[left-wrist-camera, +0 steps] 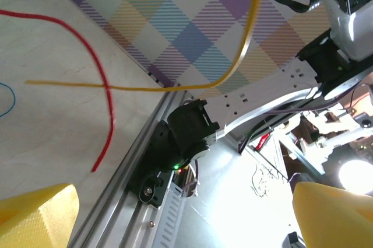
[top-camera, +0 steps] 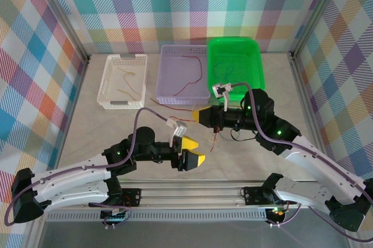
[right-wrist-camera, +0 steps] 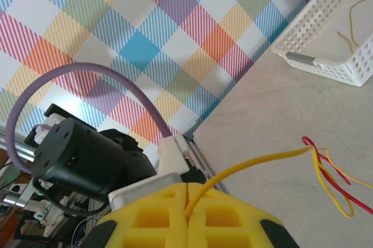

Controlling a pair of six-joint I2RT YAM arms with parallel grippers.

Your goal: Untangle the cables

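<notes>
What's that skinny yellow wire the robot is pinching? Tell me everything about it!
The thin yellow-orange wire is a smooth, bendy strand that looks plastic-coated. Part of it is squeezed between the shut yellow foam pads of the right pincer. From there it arches through the air, then drops and hangs above the pale table, where it crosses a thin red wire. It isn't pulled tight; it curves loosely.

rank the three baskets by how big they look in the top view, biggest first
1. green basket
2. purple basket
3. white basket, only slightly smaller than the purple one, so that's a close call
</notes>
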